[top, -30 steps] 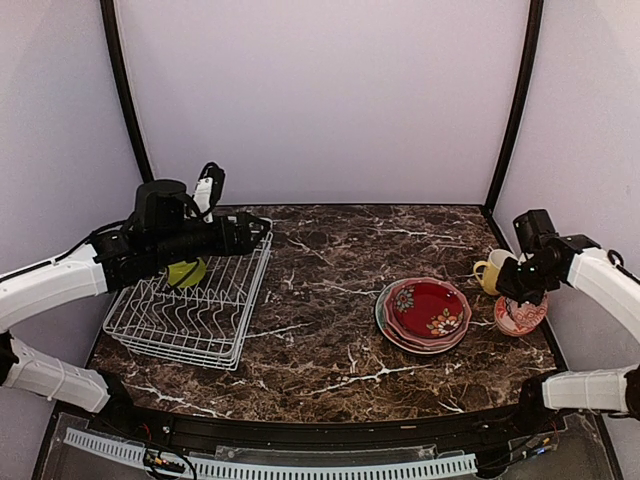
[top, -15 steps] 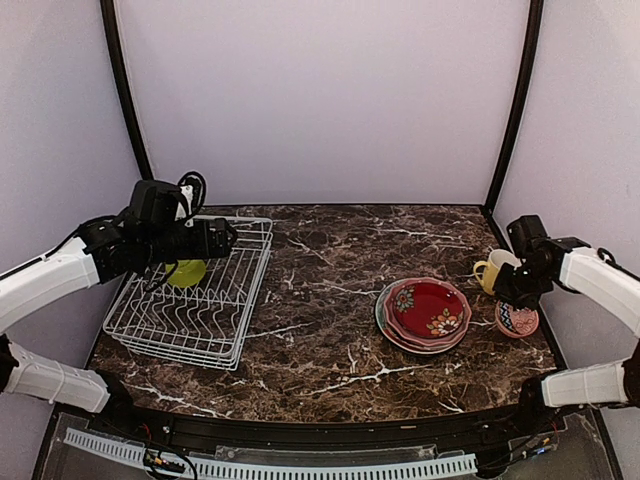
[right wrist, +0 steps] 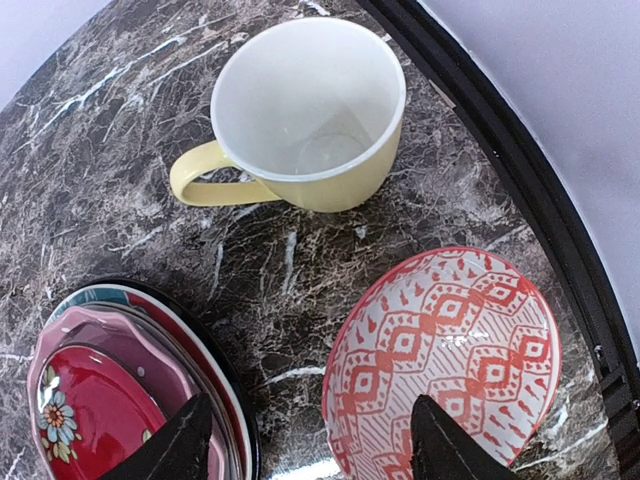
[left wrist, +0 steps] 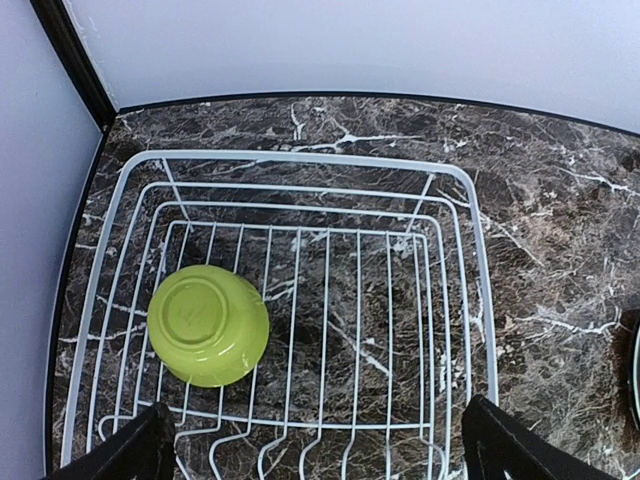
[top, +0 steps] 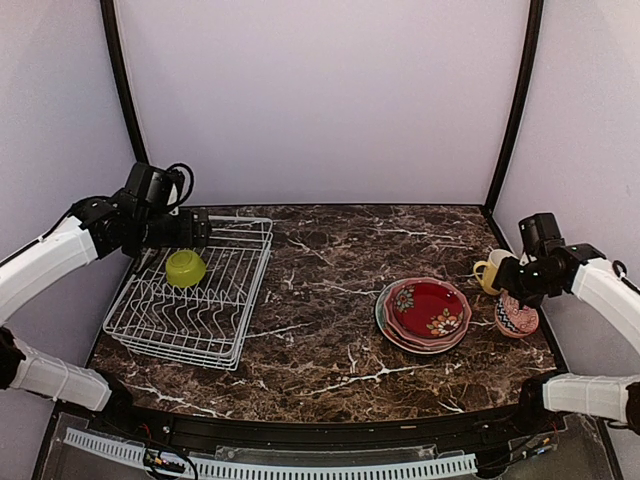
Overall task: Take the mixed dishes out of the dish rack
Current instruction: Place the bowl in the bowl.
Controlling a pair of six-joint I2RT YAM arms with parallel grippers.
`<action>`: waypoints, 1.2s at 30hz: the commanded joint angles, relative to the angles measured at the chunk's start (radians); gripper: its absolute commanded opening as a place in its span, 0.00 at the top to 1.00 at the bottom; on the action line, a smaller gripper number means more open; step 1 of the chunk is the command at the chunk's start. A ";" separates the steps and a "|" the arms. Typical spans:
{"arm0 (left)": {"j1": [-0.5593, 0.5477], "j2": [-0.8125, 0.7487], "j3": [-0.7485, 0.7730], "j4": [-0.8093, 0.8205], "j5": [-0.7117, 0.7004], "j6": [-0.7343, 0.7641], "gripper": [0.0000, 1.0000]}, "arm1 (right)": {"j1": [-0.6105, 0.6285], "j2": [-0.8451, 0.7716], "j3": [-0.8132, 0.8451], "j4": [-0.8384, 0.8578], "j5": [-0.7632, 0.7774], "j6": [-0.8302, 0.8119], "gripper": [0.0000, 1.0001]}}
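- A dark brown marble table [top: 330, 250] with white veins fills the floor of a booth with pale lilac walls.
- The rectangular white wire dish rack [left wrist: 300, 157] stands at the table's left side. The only dish in it is a lime-green round bowl [left wrist: 208, 325], upside down with its foot ring upward, near the rack's left wall.
- The left gripper [left wrist: 320, 455] hangs above the rack with its jaws spread wide and nothing in them.
- In the left wrist view the green bowl lies ahead of the jaws and off toward the left fingertip. It is round, so no axis favours one approach.
- The left arm is much the nearer; the right arm is well apart across the table.
- At the right side the unloaded dishes sit together: a stack of floral plates [top: 424, 313], dark red on top, a pale yellow mug [right wrist: 310, 120] and a red-and-white patterned bowl [right wrist: 450, 350].
- The right gripper [right wrist: 315, 445] is above that bowl, jaws parted and gripping nothing; the bowl appears to rest on the marble.
- The green bowl's rim is hidden beneath it.
- The rack's near end is cut off in the wrist view.
- The plates in the stack are hard to count.
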 commanded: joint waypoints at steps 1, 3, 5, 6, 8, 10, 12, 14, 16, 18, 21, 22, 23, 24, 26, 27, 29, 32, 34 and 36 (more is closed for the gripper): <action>0.008 0.008 0.010 -0.087 -0.011 0.027 0.01 | -0.004 -0.017 -0.032 0.034 -0.004 -0.016 0.35; 0.008 0.001 -0.002 -0.075 -0.008 0.026 0.01 | -0.004 -0.005 -0.047 0.036 0.018 0.001 0.41; 0.010 0.001 0.001 -0.080 -0.012 0.025 0.01 | -0.004 0.015 -0.054 0.043 0.020 0.012 0.49; 0.010 0.004 0.007 -0.083 -0.012 0.026 0.01 | -0.004 0.027 -0.061 0.053 0.014 0.013 0.51; 0.011 0.006 0.016 -0.088 -0.011 0.033 0.01 | -0.004 0.062 -0.074 0.074 -0.002 0.010 0.55; 0.011 0.007 0.023 -0.094 -0.009 0.039 0.01 | -0.004 0.103 -0.081 0.069 0.010 0.023 0.72; 0.011 0.002 0.023 -0.099 -0.009 0.043 0.01 | -0.003 0.136 -0.084 0.055 0.051 0.042 0.85; 0.011 -0.002 0.016 -0.098 -0.016 0.047 0.01 | -0.001 0.152 -0.085 0.055 0.060 0.043 0.87; 0.012 0.002 0.012 -0.105 -0.024 0.047 0.01 | 0.002 0.152 -0.085 0.062 0.052 0.037 0.86; 0.019 0.014 0.015 -0.117 -0.030 0.048 0.01 | 0.004 0.143 -0.082 0.065 0.046 0.030 0.84; 0.045 0.046 0.032 -0.142 -0.026 0.057 0.01 | 0.004 0.110 -0.063 0.062 0.013 0.015 0.69; 0.052 0.053 0.036 -0.147 -0.018 0.068 0.01 | 0.004 0.096 -0.056 0.062 -0.005 0.006 0.62; 0.070 0.071 0.046 -0.157 -0.011 0.076 0.01 | 0.004 0.081 -0.046 0.059 -0.020 0.000 0.55; 0.080 0.083 0.051 -0.164 0.001 0.095 0.01 | 0.003 0.066 -0.038 0.057 -0.037 -0.008 0.48; 0.111 0.120 0.072 -0.183 0.015 0.126 0.01 | 0.003 0.031 -0.024 0.062 -0.079 -0.034 0.37; 0.130 0.150 0.085 -0.195 0.018 0.136 0.01 | 0.004 0.014 -0.019 0.068 -0.099 -0.048 0.31; 0.159 0.199 0.102 -0.208 0.022 0.166 0.01 | 0.002 -0.016 -0.014 0.076 -0.134 -0.069 0.21; 0.196 0.266 0.122 -0.212 0.039 0.191 0.01 | 0.004 -0.053 -0.022 0.099 -0.192 -0.105 0.13; 0.224 0.322 0.136 -0.200 0.073 0.195 0.01 | 0.004 -0.075 -0.030 0.106 -0.241 -0.116 0.11; 0.231 0.353 0.142 -0.176 0.124 0.197 0.01 | 0.003 -0.095 -0.040 0.116 -0.268 -0.120 0.09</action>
